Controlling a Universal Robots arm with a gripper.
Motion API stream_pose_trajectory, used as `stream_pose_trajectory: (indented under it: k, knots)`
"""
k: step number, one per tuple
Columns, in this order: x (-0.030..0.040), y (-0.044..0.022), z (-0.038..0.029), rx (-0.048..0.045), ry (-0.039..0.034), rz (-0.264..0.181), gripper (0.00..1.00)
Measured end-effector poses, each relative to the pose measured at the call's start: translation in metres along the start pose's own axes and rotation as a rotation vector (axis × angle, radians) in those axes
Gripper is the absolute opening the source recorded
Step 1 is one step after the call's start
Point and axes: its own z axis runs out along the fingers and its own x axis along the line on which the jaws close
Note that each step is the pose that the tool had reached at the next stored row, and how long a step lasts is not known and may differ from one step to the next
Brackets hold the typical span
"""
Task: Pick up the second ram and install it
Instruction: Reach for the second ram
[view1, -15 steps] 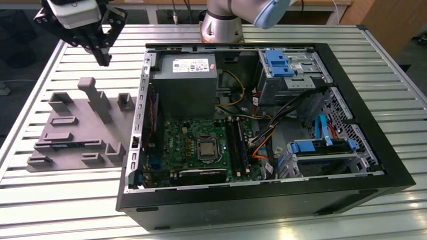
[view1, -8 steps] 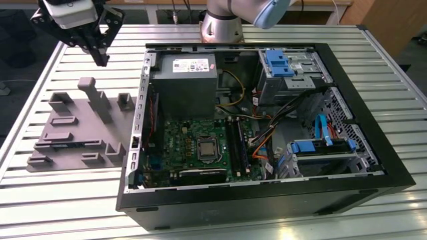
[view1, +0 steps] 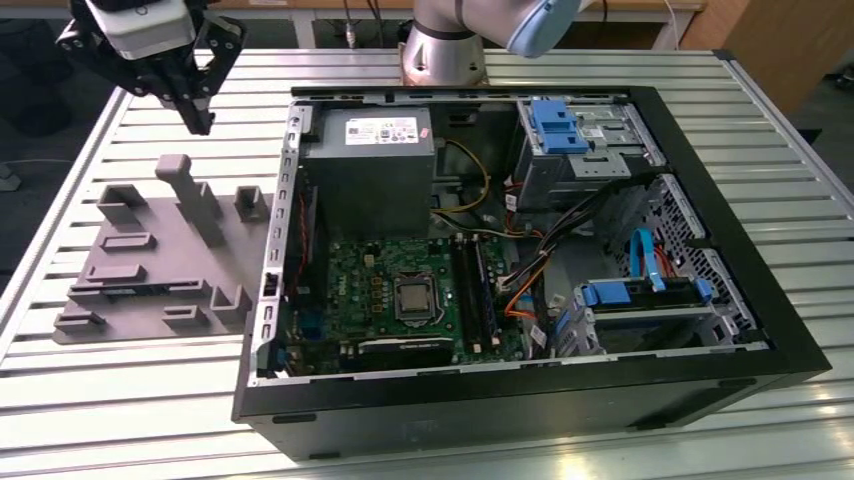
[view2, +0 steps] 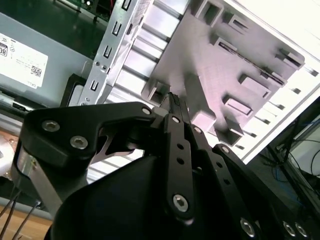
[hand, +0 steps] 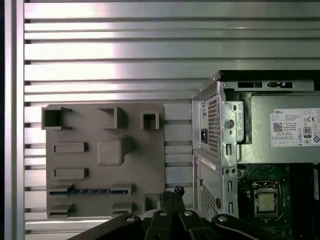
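The second ram (hand: 90, 190) is a thin dark blue strip standing on edge in a long slot of the grey fixture plate (hand: 140, 150). In the exterior view that plate (view1: 160, 265) lies on the slatted table at the exterior view's left, beside the open computer case. My gripper (view1: 203, 118) hangs high above the plate's far edge with its black fingers drawn together to a point and nothing between them. In both wrist views the fingertips (hand: 173, 193) (view2: 172, 100) meet, well apart from the ram. The green motherboard (view1: 400, 290) with its long black slots (view1: 470, 285) lies inside the case.
The open black computer case (view1: 787, 340) fills the table's middle, holding a grey power supply (view1: 374, 160), drive cages with blue clips (view1: 554, 125) and bundled cables (view1: 534, 280). A tall grey post rises from the fixture plate. The arm's base (view1: 441, 50) stands behind the case.
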Motion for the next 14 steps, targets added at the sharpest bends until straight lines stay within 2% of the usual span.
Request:
stream_pose_trajectory:
  k: [8,14]
  knots:
    - [0.0200,-0.0040,0.0020,0.0011,0.0017,-0.003,0.11]
    - [0.0409,-0.0063,0.0028,0.0012,0.0018,-0.004,0.11]
